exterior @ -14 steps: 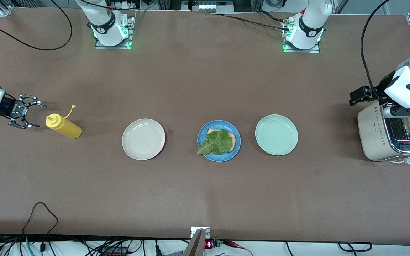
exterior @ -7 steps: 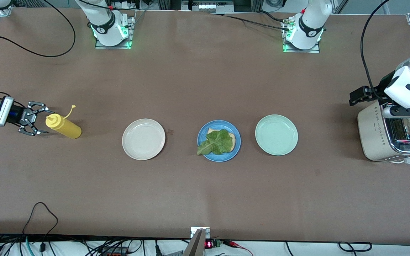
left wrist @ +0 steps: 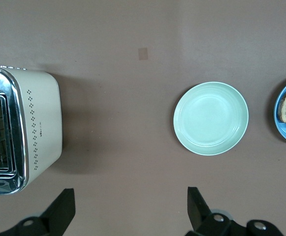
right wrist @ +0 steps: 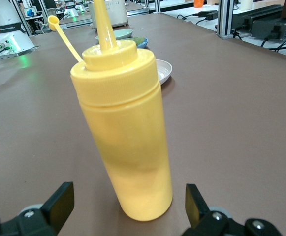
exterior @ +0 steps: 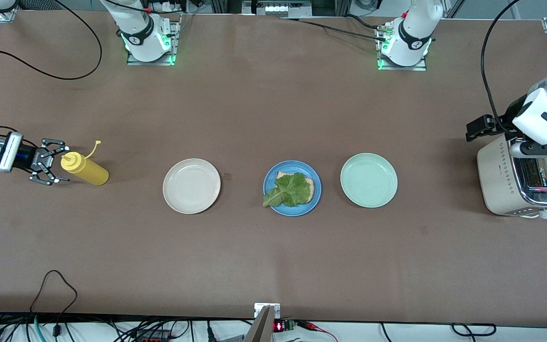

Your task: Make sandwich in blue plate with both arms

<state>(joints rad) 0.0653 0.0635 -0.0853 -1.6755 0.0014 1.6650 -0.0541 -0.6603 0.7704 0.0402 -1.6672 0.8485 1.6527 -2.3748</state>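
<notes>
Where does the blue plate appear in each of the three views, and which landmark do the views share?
Front view: the blue plate sits mid-table between the beige-white plate and the pale green plate.
Left wrist view: only a part of it shows, cut by the picture's edge, beside the pale green plate.
Right wrist view: a small blue sliver past the yellow bottle.
Shared landmark: the pale green plate.
</notes>
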